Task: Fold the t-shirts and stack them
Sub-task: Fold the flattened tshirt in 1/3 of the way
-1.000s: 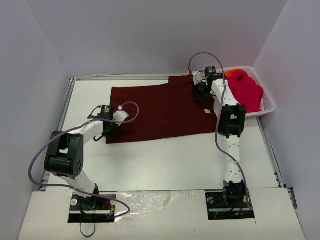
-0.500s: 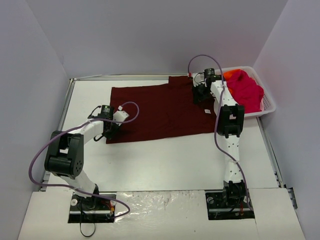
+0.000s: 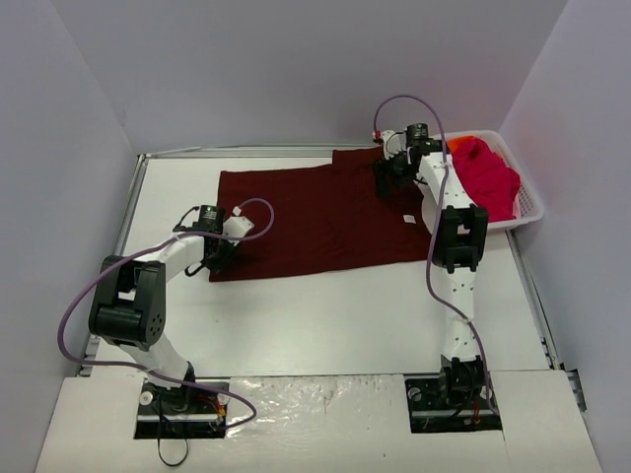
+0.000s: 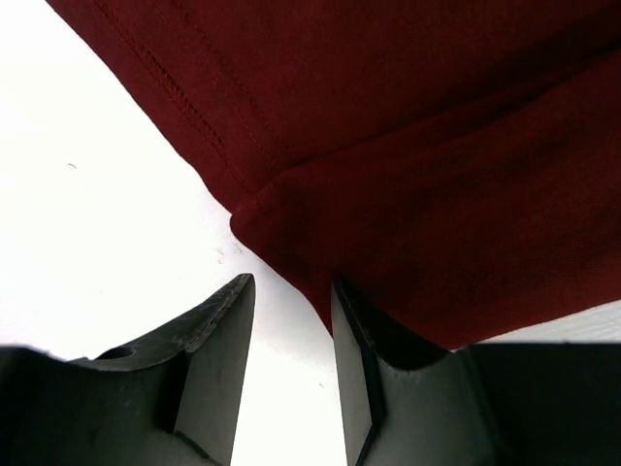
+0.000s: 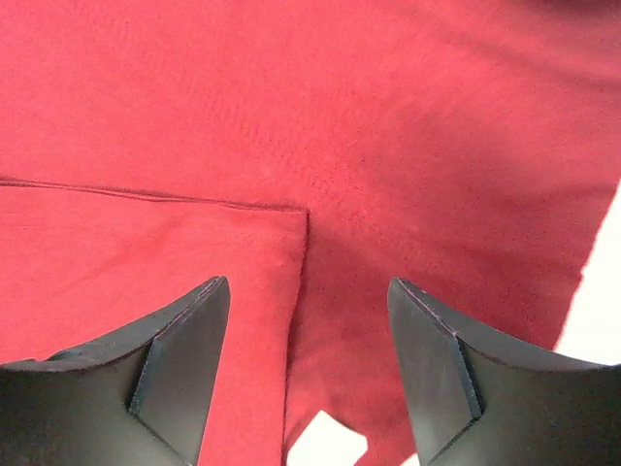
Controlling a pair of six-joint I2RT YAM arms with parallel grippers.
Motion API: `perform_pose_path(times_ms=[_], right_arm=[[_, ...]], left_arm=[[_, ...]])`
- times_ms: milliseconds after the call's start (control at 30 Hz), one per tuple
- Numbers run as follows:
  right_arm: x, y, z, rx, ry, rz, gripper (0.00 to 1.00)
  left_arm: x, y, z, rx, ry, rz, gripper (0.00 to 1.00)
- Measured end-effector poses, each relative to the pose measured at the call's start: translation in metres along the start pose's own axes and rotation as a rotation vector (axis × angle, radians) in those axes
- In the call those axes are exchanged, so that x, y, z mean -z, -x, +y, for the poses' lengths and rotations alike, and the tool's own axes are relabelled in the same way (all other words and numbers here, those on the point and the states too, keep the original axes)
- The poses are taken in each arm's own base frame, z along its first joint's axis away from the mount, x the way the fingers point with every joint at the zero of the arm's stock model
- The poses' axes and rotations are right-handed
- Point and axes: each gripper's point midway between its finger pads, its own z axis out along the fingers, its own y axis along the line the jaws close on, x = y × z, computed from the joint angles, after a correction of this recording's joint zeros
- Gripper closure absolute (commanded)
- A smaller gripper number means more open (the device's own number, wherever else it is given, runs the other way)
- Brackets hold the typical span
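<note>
Since a second ago the right gripper (image 3: 387,175) has let go and lifted a little toward 12 o'clock, leaving the cloth where it lay; the left arm has barely shifted.

The maroon t-shirt (image 3: 315,222) lies spread flat across the middle of the table (image 3: 325,315), its small white neck label (image 3: 407,219) at the 3 o'clock end. The right wrist view shows a hemmed layer lying over the body – one fold appears to be in. The right gripper hangs over the shirt's 1 o'clock corner, jaws wide apart with nothing between them. The left gripper (image 3: 212,258) sits at the 8 o'clock corner. Its jaws stand narrowly parted with bare table showing in the gap, and the doubled cloth corner lies against the outside of one finger, not pinched.

Out at 2 o'clock, the white basket (image 3: 532,209) holds a pink t-shirt (image 3: 488,177) heaped loosely and a bit of an orange t-shirt (image 3: 455,147) behind it.

By my reading the task is early – the maroon shirt is only partly folded, the basket's shirts are untouched, and no stack exists yet.
</note>
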Motion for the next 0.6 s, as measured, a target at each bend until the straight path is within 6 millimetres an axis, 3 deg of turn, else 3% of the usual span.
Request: perform_pose_path(times_ms=[67, 133, 167, 200, 267, 300, 400, 600], right_arm=[[0.022, 0.015, 0.003, 0.014, -0.017, -0.036, 0.39], [0.051, 0.028, 0.010, 0.034, -0.035, -0.072, 0.47], [0.067, 0.031, 0.016, 0.043, -0.041, -0.085, 0.54], [0.083, 0.033, 0.022, 0.055, -0.048, -0.098, 0.73], [0.108, 0.027, 0.035, 0.079, -0.053, -0.104, 0.92], [0.119, 0.021, 0.042, 0.087, -0.057, -0.097, 0.96], [0.130, -0.017, 0.055, 0.096, -0.069, -0.028, 1.00], [0.098, -0.134, 0.063, 0.041, -0.020, 0.253, 1.00]], left_arm=[[0.000, 0.000, 0.000, 0.000, 0.000, -0.001, 0.63], [0.000, 0.000, 0.000, 0.000, 0.000, -0.001, 0.63], [0.000, 0.000, 0.000, 0.000, 0.000, -0.001, 0.63], [0.000, 0.000, 0.000, 0.000, -0.001, -0.001, 0.63], [0.000, 0.001, 0.000, 0.000, -0.002, -0.003, 0.63], [0.000, 0.001, 0.000, 0.000, -0.003, -0.004, 0.63], [0.000, 0.001, -0.001, 0.000, -0.005, -0.005, 0.63], [0.000, 0.001, -0.001, 0.000, -0.006, -0.007, 0.63]])
